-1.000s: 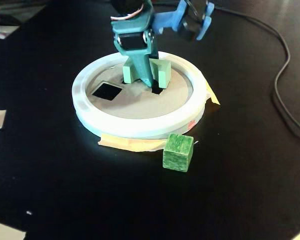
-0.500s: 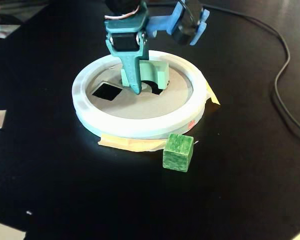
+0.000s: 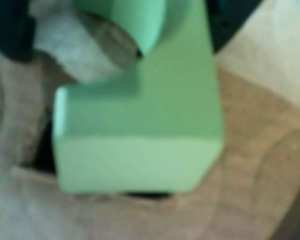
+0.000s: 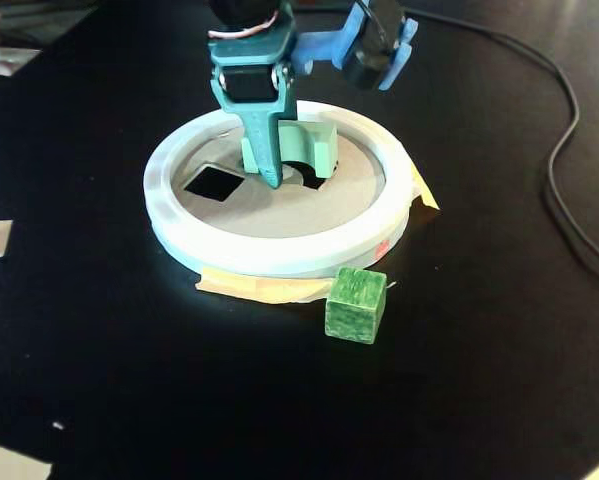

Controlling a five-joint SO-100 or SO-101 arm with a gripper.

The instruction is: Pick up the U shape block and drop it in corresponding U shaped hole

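**Block at the cutout**

Since a second ago, the pale mint-green arch block (image 4: 305, 152) has shifted slightly, notch downward, over the dark U-shaped cutout (image 4: 316, 181) of the tan disc (image 4: 279, 210). Whether the teal gripper (image 4: 272, 180) is clamped cannot be told.

Compared with one second ago, the gripper (image 4: 271, 180) stands slightly farther left in the fixed view, and its teal finger (image 4: 266, 150) still stands in front of the U shape block (image 4: 304, 152). The block now shows mostly as one arch to the right of that finger, notch facing down over the U shaped hole (image 4: 307, 178) in the tan disc (image 4: 279, 212). The blue finger (image 4: 379, 45) is also shifted left. Since half a second ago the change is minimal: the arm and block sit almost where they were, the blue finger only marginally displaced.
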